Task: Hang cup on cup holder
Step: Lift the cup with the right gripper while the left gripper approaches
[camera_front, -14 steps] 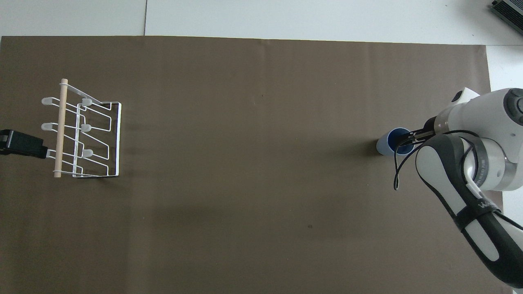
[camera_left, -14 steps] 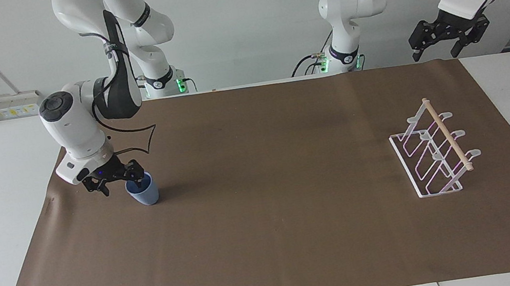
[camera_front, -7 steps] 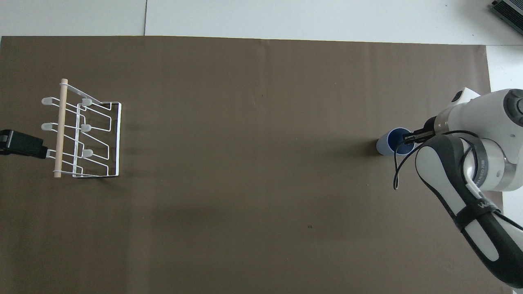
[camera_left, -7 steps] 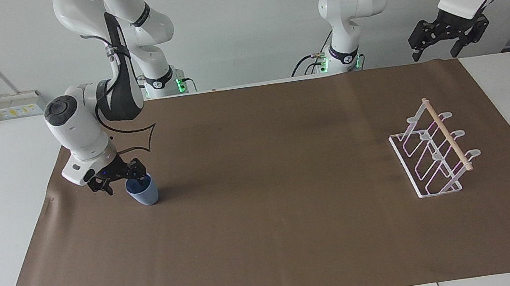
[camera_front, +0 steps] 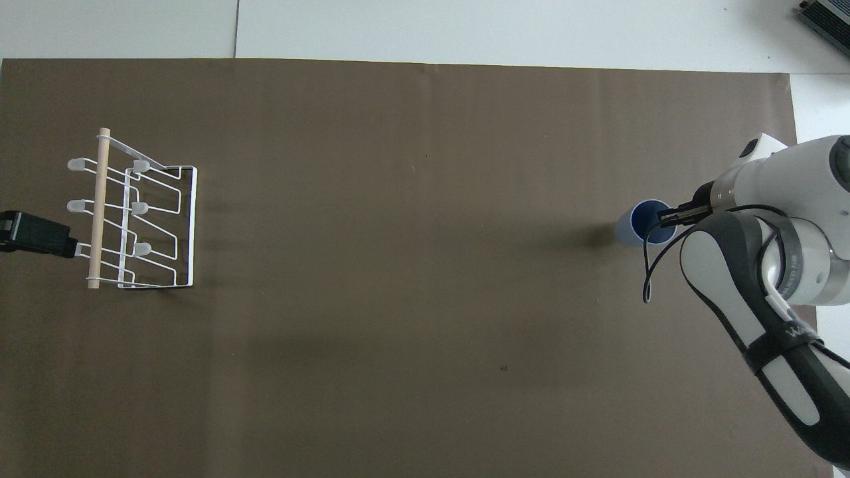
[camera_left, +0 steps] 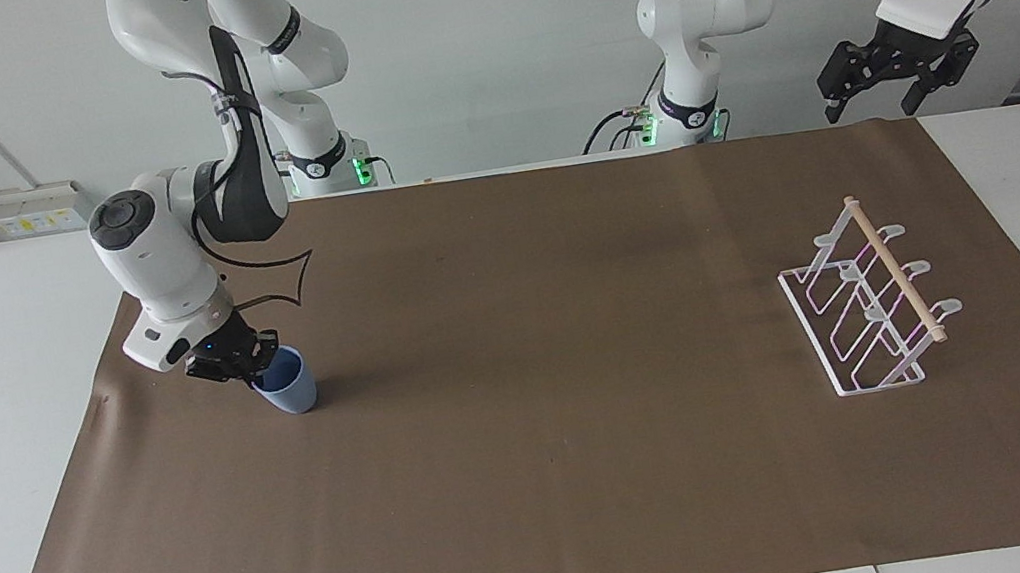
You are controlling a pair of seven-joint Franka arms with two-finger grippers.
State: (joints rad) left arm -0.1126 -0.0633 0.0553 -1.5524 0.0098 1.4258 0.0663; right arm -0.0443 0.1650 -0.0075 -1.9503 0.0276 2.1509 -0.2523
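While the facing view looks across the worktop point(camera_left: 7, 301), the right pincer point(camera_left: 250, 363) sits low at the rim of the light-blue cup point(camera_left: 289, 384), its fingers closed narrowly on the wall nearest the right arm's end. The cup leans a little on the brown mat point(camera_left: 546, 392), toward that same end. Well apart from it, toward the left arm's end, stands the white wire cup holder point(camera_left: 868, 314), its wooden dowel point(camera_left: 894, 269) across the top. The left pincer point(camera_left: 893, 73) waits high in the air, fingers spread wide.

From the overhead view, the right pincer point(camera_front: 672, 216) pinches the cup point(camera_front: 639, 224) at its rim. The cup holder point(camera_front: 133, 216) stands bare of cups, the left pincer point(camera_front: 36, 234) just beside it.
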